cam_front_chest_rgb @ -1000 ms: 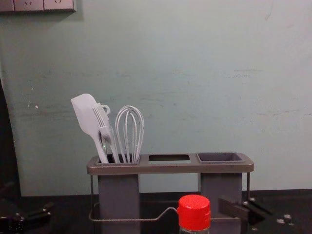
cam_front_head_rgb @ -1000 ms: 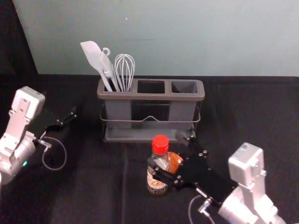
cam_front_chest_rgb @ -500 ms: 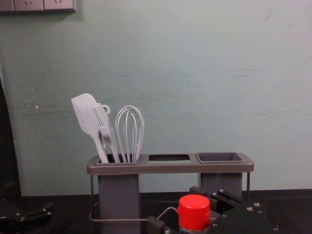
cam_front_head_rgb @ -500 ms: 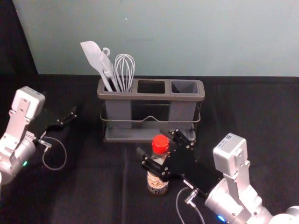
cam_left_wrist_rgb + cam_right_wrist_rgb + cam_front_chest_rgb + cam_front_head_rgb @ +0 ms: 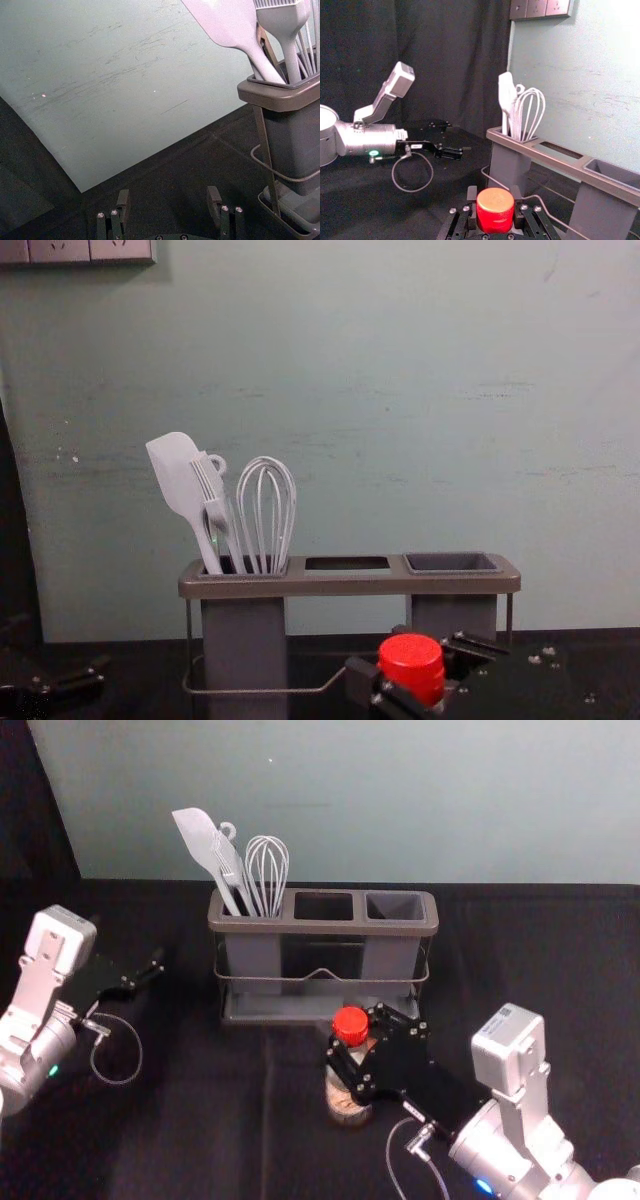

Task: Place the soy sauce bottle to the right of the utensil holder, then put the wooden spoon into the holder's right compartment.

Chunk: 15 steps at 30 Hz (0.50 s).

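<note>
The soy sauce bottle (image 5: 347, 1098), red-capped, is in front of the utensil holder (image 5: 290, 927), with my right gripper (image 5: 354, 1030) shut on its upper part. In the chest view the red cap (image 5: 411, 668) leans slightly. The right wrist view has the cap (image 5: 495, 209) between the two fingertips of my right gripper (image 5: 494, 193). The holder's right compartment (image 5: 395, 907) is empty; its left one holds a white spatula (image 5: 203, 840), a whisk (image 5: 267, 870) and other pale utensils. My left gripper (image 5: 147, 970) is parked left of the holder; in its wrist view this gripper (image 5: 168, 199) stands open.
A wire rail (image 5: 320, 976) runs across the holder's front, above its low base tray (image 5: 285, 1010). Behind stands a pale green wall (image 5: 450, 800). Dark cloth (image 5: 540, 955) covers the table on the holder's right.
My right gripper came in around the bottle from the right and closed on it. The bottle has shifted slightly right and now tilts. The left arm has stayed still.
</note>
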Each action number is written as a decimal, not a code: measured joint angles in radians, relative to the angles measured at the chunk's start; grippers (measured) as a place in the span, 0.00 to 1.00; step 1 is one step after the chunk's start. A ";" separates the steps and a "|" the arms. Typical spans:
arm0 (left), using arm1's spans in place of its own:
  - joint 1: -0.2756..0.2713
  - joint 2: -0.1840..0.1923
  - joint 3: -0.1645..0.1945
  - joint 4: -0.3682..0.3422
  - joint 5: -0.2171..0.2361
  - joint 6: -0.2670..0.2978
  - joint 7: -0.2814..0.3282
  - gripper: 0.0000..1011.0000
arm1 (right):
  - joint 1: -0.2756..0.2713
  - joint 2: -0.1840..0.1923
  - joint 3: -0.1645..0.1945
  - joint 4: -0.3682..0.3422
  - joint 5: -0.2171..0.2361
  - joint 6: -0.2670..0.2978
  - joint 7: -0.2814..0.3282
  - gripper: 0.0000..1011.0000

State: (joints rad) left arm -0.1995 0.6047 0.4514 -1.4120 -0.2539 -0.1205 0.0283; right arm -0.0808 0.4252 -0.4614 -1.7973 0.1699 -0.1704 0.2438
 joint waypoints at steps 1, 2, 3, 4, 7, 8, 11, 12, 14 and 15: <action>0.000 0.000 0.000 0.000 0.000 0.000 0.000 0.99 | -0.001 -0.001 0.003 0.000 0.002 0.000 0.002 0.39; 0.000 0.000 0.000 0.000 0.000 0.000 0.000 0.99 | -0.002 -0.002 0.006 -0.001 0.004 0.000 0.004 0.39; 0.000 0.000 0.000 0.000 0.000 0.000 0.000 0.99 | -0.005 -0.005 0.010 -0.001 0.005 0.000 0.009 0.39; 0.000 0.000 0.000 0.000 0.000 0.000 0.000 0.99 | -0.006 -0.006 0.013 -0.001 0.006 0.000 0.011 0.39; 0.000 0.000 0.000 0.000 0.000 0.000 0.000 0.99 | -0.012 -0.009 0.023 -0.007 0.013 0.000 0.023 0.39; 0.000 0.000 0.000 0.000 0.000 0.000 0.000 0.99 | -0.014 -0.009 0.025 -0.010 0.016 0.000 0.025 0.39; 0.000 0.000 0.000 0.000 0.000 0.000 0.000 0.99 | -0.023 -0.011 0.037 -0.021 0.029 -0.002 0.039 0.39; 0.000 0.000 0.000 0.000 0.000 0.000 0.000 0.99 | -0.030 -0.012 0.043 -0.028 0.037 -0.004 0.046 0.39; 0.000 0.000 0.000 0.000 0.000 0.000 0.000 0.99 | -0.036 -0.013 0.049 -0.036 0.046 -0.005 0.055 0.39; 0.000 0.000 0.000 0.000 0.000 0.000 0.000 0.99 | -0.042 -0.013 0.055 -0.044 0.054 -0.007 0.062 0.39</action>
State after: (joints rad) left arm -0.1995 0.6047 0.4514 -1.4120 -0.2539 -0.1205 0.0283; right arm -0.1231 0.4119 -0.4062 -1.8413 0.2242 -0.1772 0.3059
